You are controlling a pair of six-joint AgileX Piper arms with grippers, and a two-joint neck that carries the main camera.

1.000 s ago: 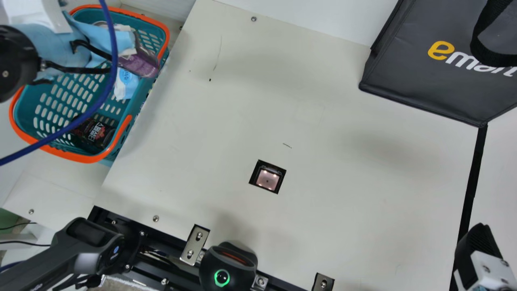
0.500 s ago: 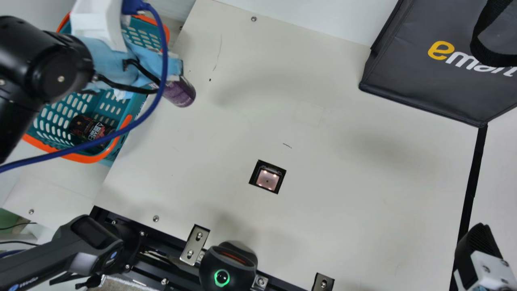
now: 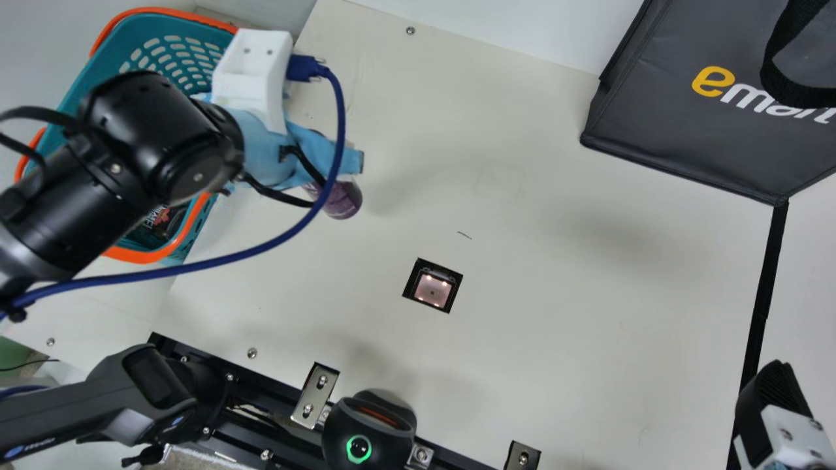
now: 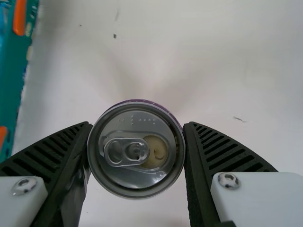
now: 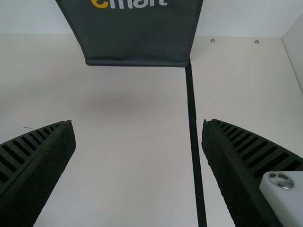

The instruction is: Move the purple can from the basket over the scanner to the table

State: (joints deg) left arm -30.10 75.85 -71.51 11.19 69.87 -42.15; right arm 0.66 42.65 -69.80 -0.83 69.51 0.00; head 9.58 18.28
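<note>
The purple can [image 3: 346, 202], gripped in the left claw [image 4: 137, 124], lies to the upper left of the scanner [image 3: 432, 289] in the main view; the right claw [image 5: 138, 122] stands wide.

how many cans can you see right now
2. The purple can is in the left end effector, over the table. The dark can lies in the basket. That basket is partly covered, so more may be hidden there.
</note>
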